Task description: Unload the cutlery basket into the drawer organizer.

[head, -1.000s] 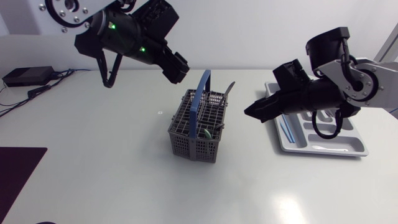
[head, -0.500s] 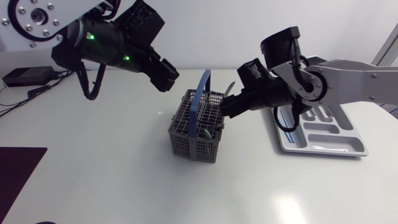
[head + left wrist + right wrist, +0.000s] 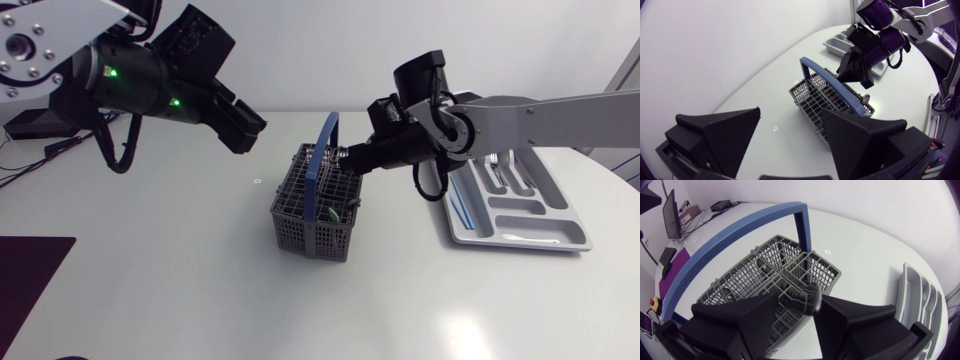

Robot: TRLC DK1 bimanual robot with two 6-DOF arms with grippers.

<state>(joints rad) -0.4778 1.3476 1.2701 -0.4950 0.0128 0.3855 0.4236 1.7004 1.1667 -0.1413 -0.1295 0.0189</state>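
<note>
Your left gripper [image 3: 790, 113] hangs wide open, empty, at 10 o'clock of the cutlery basket [image 3: 312, 208]. Your right gripper [image 3: 351, 160] is at a black handle [image 3: 802, 300] at its 1 o'clock; you cannot tell whether it grips.

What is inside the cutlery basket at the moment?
A dark utensil handle stands in a far compartment, right at the right gripper. A green piece shows in a near one. The mesh walls of the cutlery basket hide anything lower.
</note>
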